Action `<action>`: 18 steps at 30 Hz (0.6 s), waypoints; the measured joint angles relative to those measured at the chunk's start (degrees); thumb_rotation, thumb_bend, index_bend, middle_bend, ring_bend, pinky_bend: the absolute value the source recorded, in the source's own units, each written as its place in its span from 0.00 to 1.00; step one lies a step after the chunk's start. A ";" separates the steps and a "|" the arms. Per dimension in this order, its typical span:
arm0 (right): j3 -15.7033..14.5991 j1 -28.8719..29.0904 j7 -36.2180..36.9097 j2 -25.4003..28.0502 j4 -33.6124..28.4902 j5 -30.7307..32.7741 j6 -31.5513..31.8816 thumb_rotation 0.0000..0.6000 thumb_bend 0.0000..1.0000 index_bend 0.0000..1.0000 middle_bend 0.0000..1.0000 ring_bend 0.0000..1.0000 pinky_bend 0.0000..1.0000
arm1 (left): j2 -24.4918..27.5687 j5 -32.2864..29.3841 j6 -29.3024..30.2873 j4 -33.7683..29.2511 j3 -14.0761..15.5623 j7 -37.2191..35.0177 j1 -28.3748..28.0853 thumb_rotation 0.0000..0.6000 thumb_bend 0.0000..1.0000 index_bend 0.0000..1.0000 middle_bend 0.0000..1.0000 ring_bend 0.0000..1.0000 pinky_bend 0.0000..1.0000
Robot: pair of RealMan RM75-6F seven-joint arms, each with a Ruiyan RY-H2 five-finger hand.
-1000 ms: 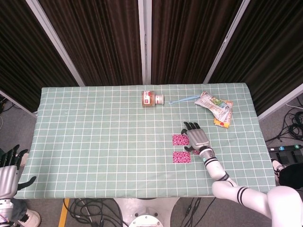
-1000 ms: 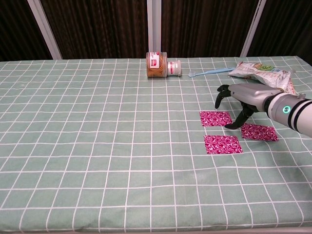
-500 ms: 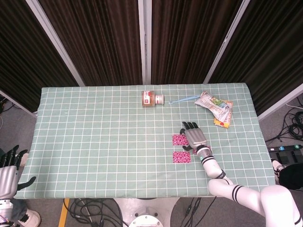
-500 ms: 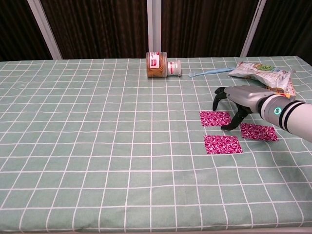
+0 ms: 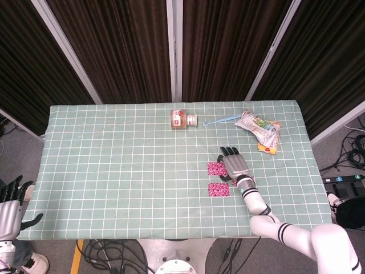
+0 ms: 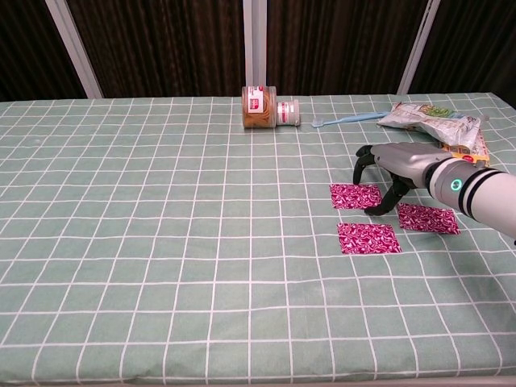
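Patterned squares: three magenta pieces lie flat on the checked cloth, the far square (image 6: pixel 356 195), the near square (image 6: pixel 368 239) and the right square (image 6: pixel 428 218).
Right hand (image 6: pixel 393 173): arched over the far square's right edge, fingertips pointing down, grasping nothing.
Change: it has slid slightly leftward within the last second, closing on the far square; the squares have not shifted.
Left hand (image 5: pixel 10 208): hangs off the table's left edge, fingers spread, empty.
Farther back: a jar (image 6: pixel 269 108) on its side, a blue toothbrush (image 6: pixel 347 118), snack packets (image 6: pixel 435 120).
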 measured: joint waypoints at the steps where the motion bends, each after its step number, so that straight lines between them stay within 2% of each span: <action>1: 0.04 -0.05 0.06 0.08 -0.18 -0.07 0.16 0.95 0.15 0.42 0.05 0.00 0.00 | -0.01 0.01 -0.02 0.05 -0.03 -0.04 -0.03 1.00 0.17 0.22 0.15 0.11 0.13; 9: 0.32 -0.86 0.36 2.18 -3.68 -1.01 2.27 0.93 0.15 0.42 0.05 0.00 0.00 | -0.22 0.08 -0.04 0.39 -0.06 -0.37 -0.04 1.00 0.17 0.22 0.15 0.11 0.13; 18: -0.38 -3.85 0.10 7.50 -15.26 -1.15 6.20 0.94 0.15 0.41 0.05 0.00 0.00 | -0.29 0.27 0.03 0.77 -0.02 -0.77 0.02 1.00 0.17 0.22 0.15 0.11 0.13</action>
